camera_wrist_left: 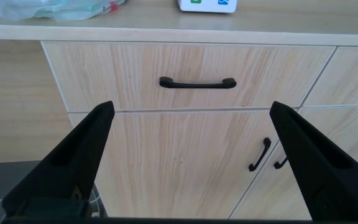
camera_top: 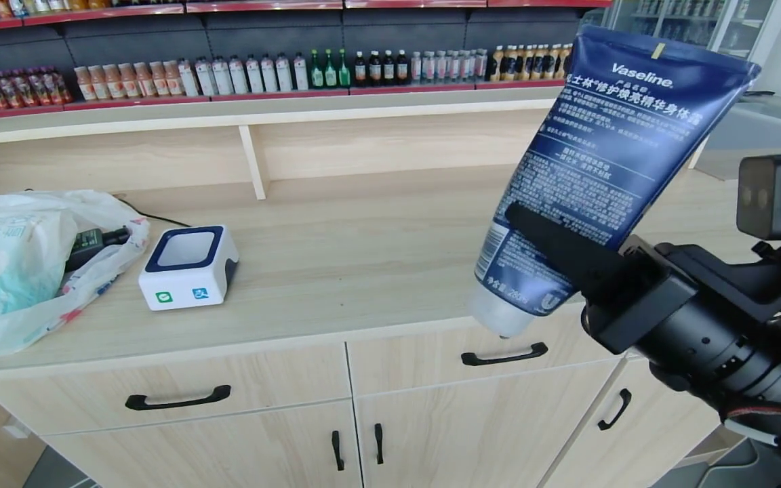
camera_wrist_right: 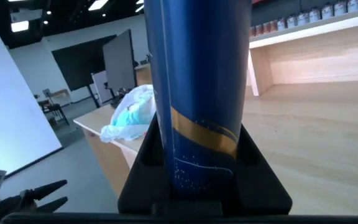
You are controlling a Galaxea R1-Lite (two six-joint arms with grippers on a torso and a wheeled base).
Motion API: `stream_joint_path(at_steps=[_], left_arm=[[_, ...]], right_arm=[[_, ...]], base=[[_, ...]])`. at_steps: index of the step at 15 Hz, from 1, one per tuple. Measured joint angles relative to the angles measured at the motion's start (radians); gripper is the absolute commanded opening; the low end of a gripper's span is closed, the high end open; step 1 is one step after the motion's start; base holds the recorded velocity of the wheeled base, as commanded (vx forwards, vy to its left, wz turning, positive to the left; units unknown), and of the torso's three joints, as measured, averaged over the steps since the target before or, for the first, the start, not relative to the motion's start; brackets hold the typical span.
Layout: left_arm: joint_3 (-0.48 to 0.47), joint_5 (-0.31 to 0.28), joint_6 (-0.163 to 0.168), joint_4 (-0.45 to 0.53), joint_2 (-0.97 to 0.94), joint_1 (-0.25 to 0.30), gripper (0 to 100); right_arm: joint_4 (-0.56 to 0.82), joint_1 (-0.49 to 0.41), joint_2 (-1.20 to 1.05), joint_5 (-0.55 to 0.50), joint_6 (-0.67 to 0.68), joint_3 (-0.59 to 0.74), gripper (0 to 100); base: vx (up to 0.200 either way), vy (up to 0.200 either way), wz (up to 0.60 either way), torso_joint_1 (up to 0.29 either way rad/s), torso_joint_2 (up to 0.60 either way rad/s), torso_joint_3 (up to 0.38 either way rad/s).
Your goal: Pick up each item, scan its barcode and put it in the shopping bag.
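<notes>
Well left of the right gripper (camera_top: 556, 240), the barcode scanner (camera_top: 187, 268) sits, shopping bag (camera_top: 17, 271) beyond it; the gripper clamps a blue lotion tube (camera_top: 601, 149), cap down, long axis tilted upward.

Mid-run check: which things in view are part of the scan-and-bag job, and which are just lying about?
Job: blue tube, gripped in the right hand; scanner; shopping bag, teal pack inside; open left hand.
Lying about: shelf bottles; cabinet drawers; black cable behind the bag.
</notes>
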Motion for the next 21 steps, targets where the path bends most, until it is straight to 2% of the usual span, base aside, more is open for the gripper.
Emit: stream_joint_path(at_steps=[4, 9, 13, 21], left_arm=[[0.000, 0.000, 0.003, -0.001, 0.000, 0.000, 100], [0.000, -0.001, 0.003, -0.001, 0.000, 0.000, 100], [0.000, -0.001, 0.003, -0.001, 0.000, 0.000, 100], [0.000, -0.001, 0.004, 0.001, 0.000, 0.000, 100]], right_arm=[[0.000, 0.040, -0.045, 0.007, 0.232, -0.056, 0], [0.001, 0.072, -0.110, 0.010, 0.343, -0.001, 0], [0.000, 0.137, -0.154, 0.009, 0.353, 0.048, 0], [0.000, 0.158, -0.172, 0.008, 0.355, 0.057, 0]], base=[[0.000, 0.000, 0.00, 0.000, 0.00, 0.000], [0.000, 0.000, 0.00, 0.000, 0.00, 0.000], [0.000, 0.000, 0.00, 0.000, 0.00, 0.000], [0.000, 0.000, 0.00, 0.000, 0.00, 0.000]])
